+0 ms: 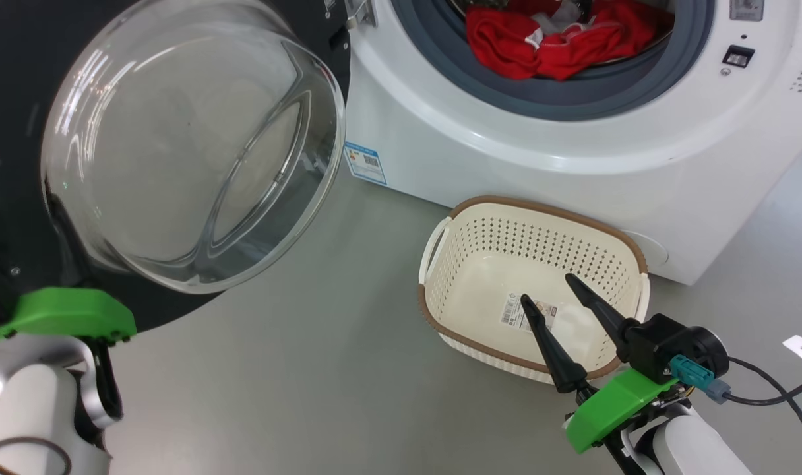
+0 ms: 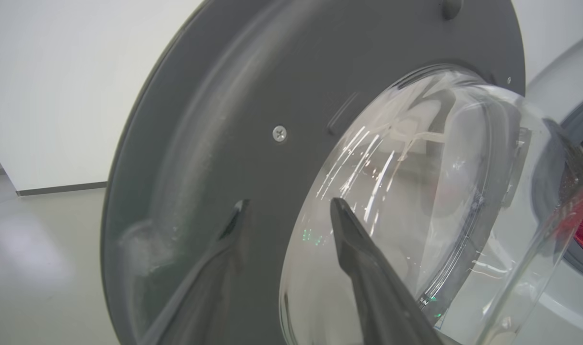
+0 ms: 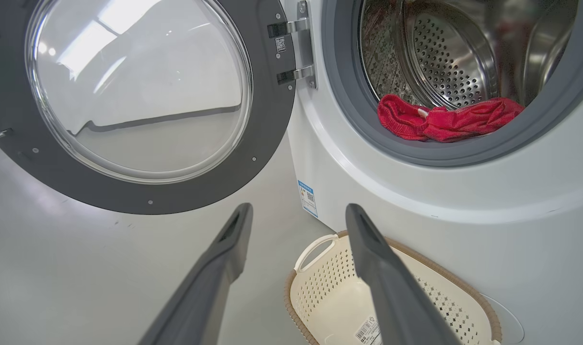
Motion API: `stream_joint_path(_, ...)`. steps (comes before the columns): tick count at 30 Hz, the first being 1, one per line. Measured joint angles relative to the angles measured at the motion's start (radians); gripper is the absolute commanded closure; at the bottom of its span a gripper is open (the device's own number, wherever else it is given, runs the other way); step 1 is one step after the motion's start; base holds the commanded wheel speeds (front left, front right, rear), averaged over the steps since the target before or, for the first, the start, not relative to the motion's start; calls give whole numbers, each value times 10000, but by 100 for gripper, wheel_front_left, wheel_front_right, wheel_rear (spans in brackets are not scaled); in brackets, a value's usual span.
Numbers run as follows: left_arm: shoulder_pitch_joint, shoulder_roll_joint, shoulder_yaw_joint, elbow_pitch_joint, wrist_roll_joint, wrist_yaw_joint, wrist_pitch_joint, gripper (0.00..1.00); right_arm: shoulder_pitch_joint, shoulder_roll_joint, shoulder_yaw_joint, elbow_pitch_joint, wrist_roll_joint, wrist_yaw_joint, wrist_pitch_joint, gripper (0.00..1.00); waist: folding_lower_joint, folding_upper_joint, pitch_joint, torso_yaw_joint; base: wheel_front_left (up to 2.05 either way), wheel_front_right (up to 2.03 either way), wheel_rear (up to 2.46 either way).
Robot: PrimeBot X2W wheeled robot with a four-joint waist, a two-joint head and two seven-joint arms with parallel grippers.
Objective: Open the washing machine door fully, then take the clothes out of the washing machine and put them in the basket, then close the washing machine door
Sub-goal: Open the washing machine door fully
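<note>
The washing machine door (image 1: pixel 190 145) stands swung open at the left, its glass bowl bulging toward me. Red clothes (image 1: pixel 506 39) lie in the drum mouth of the white washing machine (image 1: pixel 506 158). In the left wrist view my left gripper (image 2: pixel 289 203) is open close to the door's inner face (image 2: pixel 253 96), one finger before the dark rim and one before the glass, holding nothing. My right gripper (image 1: pixel 547 290) is open and empty above the cream basket (image 1: pixel 460 264). The right wrist view shows the right gripper (image 3: pixel 297 211), the basket (image 3: pixel 330 268), the clothes (image 3: pixel 445 122) and the door (image 3: pixel 138 86).
The basket stands on the grey floor (image 1: pixel 308 369) right against the machine's front, below the drum opening. My left arm's green wrist mount (image 1: pixel 64 316) sits in front of the door's lower left part. A cable (image 1: pixel 770 396) trails from the right wrist.
</note>
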Motion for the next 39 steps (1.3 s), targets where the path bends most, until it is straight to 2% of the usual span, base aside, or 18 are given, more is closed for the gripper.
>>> stream_joint_path(9,882,50,-518,-2393,155,-33,276,0,1,215,0,575,194,0,-443,0,0,0,-593,-227,0,0,0)
stream_joint_path(14,1138,12,-991,-3722,92,-497,420,0,1,314,-94,815,347,0,-675,0,0,0,-815,-552,0,0,0)
stream_joint_path(16,1163,10,-1254,-4008,-2,-826,510,0,0,366,-140,892,347,0,-759,0,0,0,-883,-723,0,0,0)
stream_joint_path(23,1492,23,-1900,-4065,-36,-1352,719,0,-4,483,-750,1062,238,0,-955,0,0,0,-1033,-1480,0,0,0)
stream_joint_path(28,1528,-81,-1992,-3873,-370,-1634,662,0,-4,506,-1453,1164,67,0,-1034,0,0,0,-1115,-2116,0,0,0)
stream_joint_path(30,1538,-192,-2042,-3737,-593,-1881,589,0,-3,518,-1641,1154,67,0,-1043,0,0,0,-1143,-2382,0,0,0)
stream_joint_path(39,2235,-230,-2132,-2920,-627,-1860,433,0,56,541,-2251,548,-360,0,-1089,0,0,0,-1341,-3561,0,0,0)
